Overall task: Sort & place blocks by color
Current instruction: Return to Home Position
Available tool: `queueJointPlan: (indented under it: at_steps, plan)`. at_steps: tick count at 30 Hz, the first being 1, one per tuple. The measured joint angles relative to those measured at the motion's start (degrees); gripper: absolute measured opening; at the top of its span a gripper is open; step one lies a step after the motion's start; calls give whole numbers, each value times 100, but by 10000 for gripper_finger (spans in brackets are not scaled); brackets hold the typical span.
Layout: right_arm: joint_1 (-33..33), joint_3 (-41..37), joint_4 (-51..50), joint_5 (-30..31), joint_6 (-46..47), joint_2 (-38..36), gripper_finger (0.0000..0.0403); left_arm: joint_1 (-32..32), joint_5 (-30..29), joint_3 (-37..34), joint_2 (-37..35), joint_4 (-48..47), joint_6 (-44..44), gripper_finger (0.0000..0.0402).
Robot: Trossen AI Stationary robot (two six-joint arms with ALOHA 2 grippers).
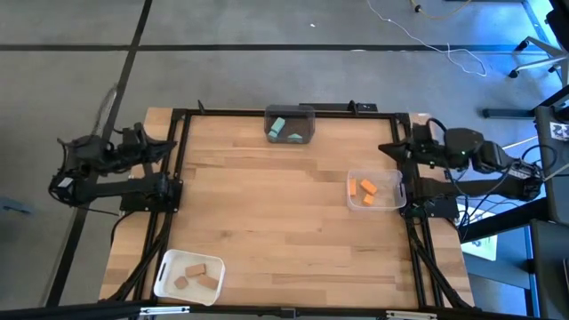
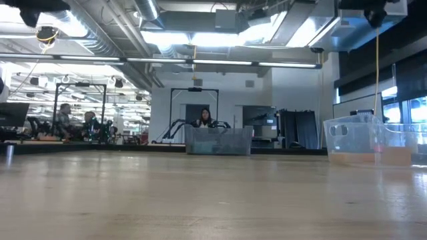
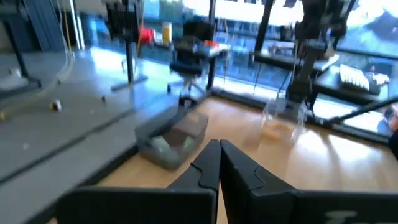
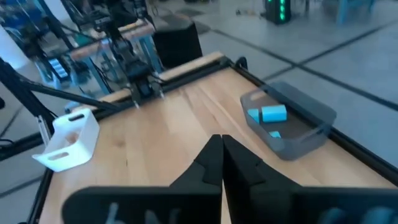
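Observation:
The blocks lie sorted in three bins on the wooden table. Teal blocks [image 1: 283, 129] are in a dark grey bin [image 1: 304, 114] at the far edge. Orange blocks [image 1: 364, 190] are in a clear bin [image 1: 384, 205] at the right. Tan blocks [image 1: 196, 276] are in a white bin [image 1: 166, 268] at the near left. My left gripper [image 3: 219, 158] is shut and empty, drawn back over the table's left edge [image 1: 167, 145]. My right gripper [image 4: 221, 155] is shut and empty, drawn back at the right edge [image 1: 388, 148], beyond the clear bin.
A black frame [image 1: 182, 169] runs along the table's left, right and far edges. The middle of the tabletop [image 1: 276, 204] is bare wood between the bins. In the low view, people sit at desks [image 2: 73, 120] far behind the table.

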Motion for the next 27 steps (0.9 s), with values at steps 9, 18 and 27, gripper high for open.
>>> queueJointPlan:
  at_steps: [9, 18, 27]
  plan:
    - [-2, -1357, 1202, -290, -263, -1362, 0, 1, 305, -366, -9, 989, 155, 0]
    - [-2, -2317, 1738, -415, -492, -2469, 0, -1, 593, -1437, -8, 2213, 414, 0]
    - [-2, -2597, 1782, -451, -529, -2783, 0, -3, 726, -2382, -8, 3367, 273, 0]
